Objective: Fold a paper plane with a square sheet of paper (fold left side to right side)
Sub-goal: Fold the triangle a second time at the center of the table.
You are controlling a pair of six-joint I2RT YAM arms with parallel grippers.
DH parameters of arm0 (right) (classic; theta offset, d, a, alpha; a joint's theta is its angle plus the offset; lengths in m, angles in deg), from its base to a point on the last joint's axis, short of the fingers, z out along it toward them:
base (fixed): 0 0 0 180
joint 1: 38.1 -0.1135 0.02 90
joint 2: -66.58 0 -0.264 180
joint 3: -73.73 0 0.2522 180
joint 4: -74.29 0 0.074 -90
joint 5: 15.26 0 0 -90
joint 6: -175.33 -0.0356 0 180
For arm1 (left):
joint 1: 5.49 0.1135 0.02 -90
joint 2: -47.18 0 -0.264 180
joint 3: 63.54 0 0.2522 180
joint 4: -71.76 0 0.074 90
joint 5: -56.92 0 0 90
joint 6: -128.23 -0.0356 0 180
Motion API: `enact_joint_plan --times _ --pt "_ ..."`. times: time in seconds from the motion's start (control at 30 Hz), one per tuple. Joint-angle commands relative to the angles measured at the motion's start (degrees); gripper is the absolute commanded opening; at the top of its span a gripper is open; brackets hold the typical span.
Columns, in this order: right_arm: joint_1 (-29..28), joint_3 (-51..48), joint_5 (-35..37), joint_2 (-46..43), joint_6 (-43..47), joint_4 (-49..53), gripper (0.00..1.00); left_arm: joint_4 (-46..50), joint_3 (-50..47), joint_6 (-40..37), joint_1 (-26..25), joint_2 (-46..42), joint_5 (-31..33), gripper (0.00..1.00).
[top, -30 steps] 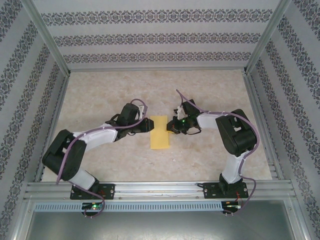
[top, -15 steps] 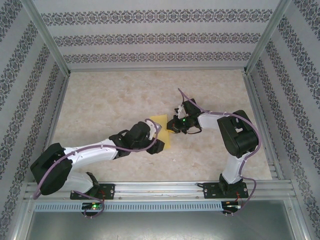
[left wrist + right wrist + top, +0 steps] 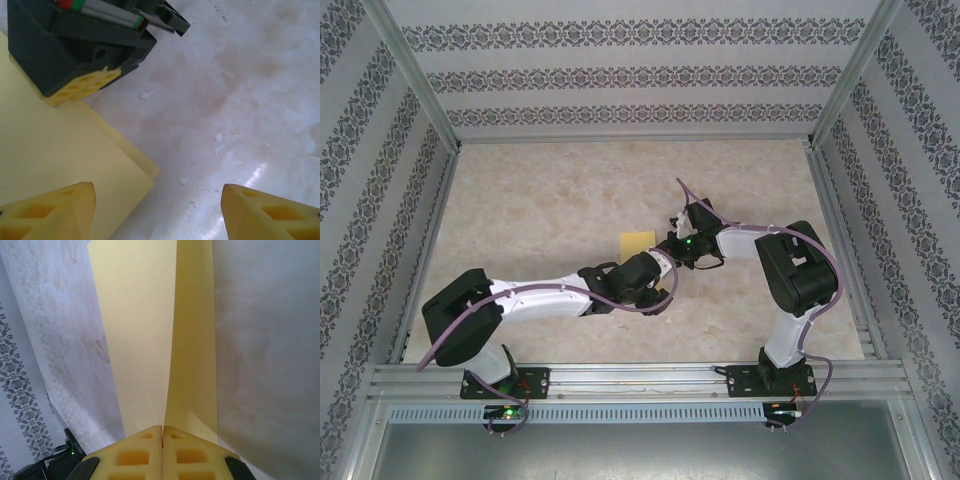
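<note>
The square sheet of paper (image 3: 638, 240) is yellow and lies folded on the table, one layer over another with edges slightly offset (image 3: 50, 150). My left arm covers its near part in the top view. My left gripper (image 3: 658, 275) hovers low by the sheet's near right corner, open, nothing between its fingers (image 3: 160, 212). My right gripper (image 3: 670, 250) is shut, its joined yellow tips (image 3: 162, 432) pressing down on the paper (image 3: 140, 330) at its right edge. In the left wrist view those right fingertips (image 3: 82, 87) rest on the sheet.
The beige marbled table (image 3: 540, 200) is walled by patterned panels (image 3: 620, 75) with metal rails at the near edge (image 3: 640, 375). Small white flecks (image 3: 147, 95) lie on the surface right of the sheet.
My left arm has swung from the sheet's left edge round its near side to the right, now lying over the lower part. Its jaws have opened. The right gripper has stayed put.
</note>
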Motion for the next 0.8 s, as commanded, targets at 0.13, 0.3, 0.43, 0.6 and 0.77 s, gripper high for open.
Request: enact_joint_plan --times 0.13,0.3,0.43,0.6,0.77 --pt "0.25 -0.53 -0.52 -1.46 0.07 0.65 0.0 9.71 6.61 -4.75 -1.77 7.14 10.51 0.67" --pt "0.21 -0.62 -0.58 -1.31 0.25 0.59 0.0 11.83 8.36 -5.19 -1.86 9.53 13.6 0.63" --pt "0.15 -0.7 -0.6 -1.06 0.43 0.55 0.0 10.27 7.92 -5.0 -1.86 9.33 13.14 0.53" --pt "0.2 -0.7 -0.61 -1.02 0.6 0.58 0.0 9.54 7.69 -4.76 -1.86 9.09 12.34 0.29" --pt "0.27 -0.53 -0.61 -1.21 0.86 0.7 0.0 8.66 6.79 -4.08 -1.77 7.76 11.24 0.14"
